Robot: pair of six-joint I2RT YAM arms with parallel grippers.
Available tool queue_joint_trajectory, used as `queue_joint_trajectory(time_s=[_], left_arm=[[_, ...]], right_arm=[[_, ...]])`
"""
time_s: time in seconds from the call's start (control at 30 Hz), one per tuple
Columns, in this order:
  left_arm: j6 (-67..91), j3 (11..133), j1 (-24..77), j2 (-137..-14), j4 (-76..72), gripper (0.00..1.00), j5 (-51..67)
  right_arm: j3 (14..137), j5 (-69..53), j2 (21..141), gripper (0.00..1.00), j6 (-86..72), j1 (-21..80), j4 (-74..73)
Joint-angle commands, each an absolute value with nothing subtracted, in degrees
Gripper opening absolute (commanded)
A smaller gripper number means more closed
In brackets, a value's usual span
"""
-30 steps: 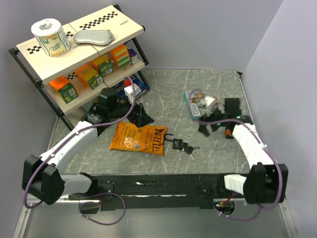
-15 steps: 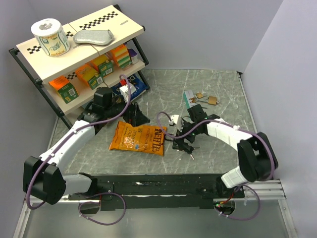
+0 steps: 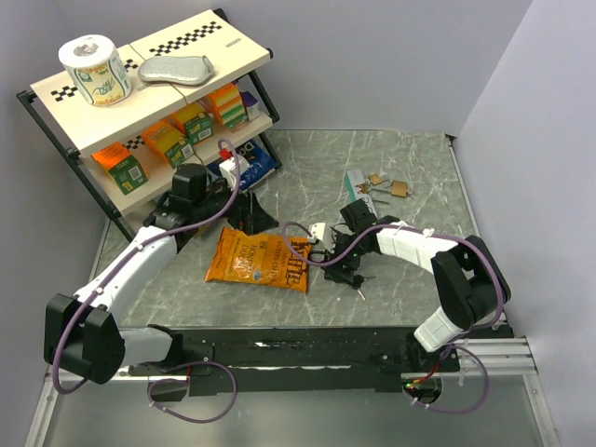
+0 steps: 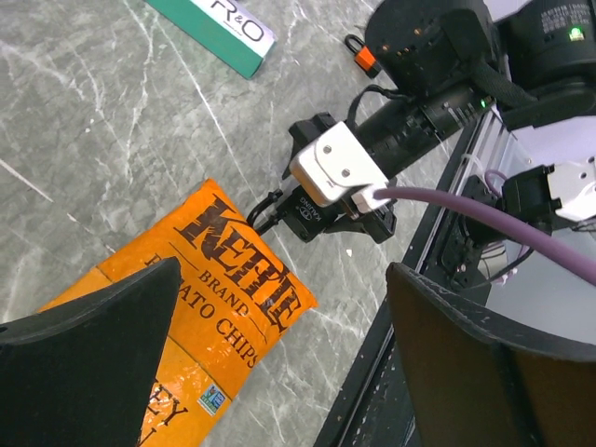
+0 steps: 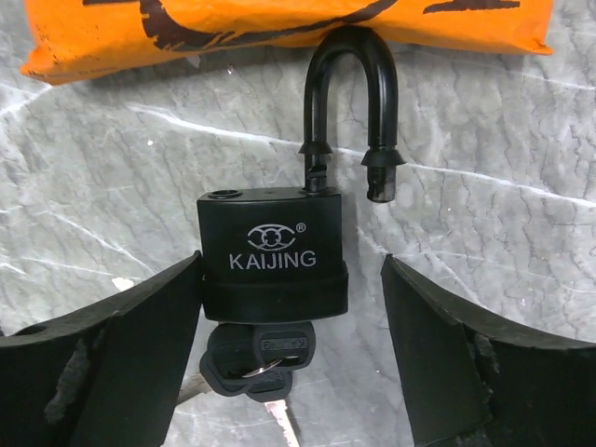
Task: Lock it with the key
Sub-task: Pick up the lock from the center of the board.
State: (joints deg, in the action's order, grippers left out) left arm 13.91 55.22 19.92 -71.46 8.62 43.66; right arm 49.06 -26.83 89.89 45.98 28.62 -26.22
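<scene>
Your right arm has swung in from the right side of the table to the middle, uncovering the green box (image 3: 355, 185) and the brass padlocks (image 3: 398, 189) at the far side. Your left arm has drawn back slightly toward the shelf (image 3: 140, 102).

From above, the right gripper (image 3: 340, 271) sits over the black padlock and hides most of it. Only the keys (image 3: 359, 290) poke out on the near right. The lock lies just right of the Kettle chips bag (image 3: 260, 260).

From the left wrist, the left gripper (image 4: 279, 279) is spread wide with nothing between its fingers. Past them, the padlock's shackle (image 4: 265, 210) points at the bag's corner.

From the right wrist, the padlock (image 5: 272, 256) lies flat on the marble between your fingers (image 5: 121, 345). Its long axis runs along the gap, shackle toward the bag, keys toward the wrist. The jaws are unclenched: one finger is at the body's side and the other stands clear. The shackle is open, its free leg hanging off the body's corner, away from its hole. The shackle's bow overlaps the bag's edge. You cannot tell how deep the key sits, as the bunch is partly cut off.
</scene>
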Motion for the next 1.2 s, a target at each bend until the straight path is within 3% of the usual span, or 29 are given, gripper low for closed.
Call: queue_joint_trajectory(time_s=[0.0,0.23,0.33,0.53,0.7,0.93,1.17], left_arm=[[16.0,54.2,19.1,-70.9,5.5,0.95,42.7],[18.3,53.2,18.3,-71.2,4.0,0.92,42.1],[18.7,53.0,18.1,-71.2,3.9,0.91,41.9],[20.8,52.7,16.5,-71.0,3.2,0.88,43.3],[22.1,49.2,15.6,-67.8,-4.7,0.86,46.6],[15.0,47.9,14.3,-65.0,-7.6,0.86,45.3],[-14.8,49.3,17.2,-64.9,-0.4,0.80,51.7]], right_arm=[[47.7,-25.5,91.1,0.79,48.9,29.7,-23.3],[47.6,-23.2,91.1,0.81,48.7,32.1,-22.4],[47.5,-22.2,91.1,0.77,48.4,32.9,-21.8],[48.3,-25.0,89.4,0.29,45.4,32.6,-24.2],[53.6,-32.1,84.7,0.00,42.1,31.3,-32.9],[62.1,-44.5,77.2,0.00,37.9,26.6,-45.6],[68.0,-54.0,76.2,0.00,34.0,21.9,-52.6]])
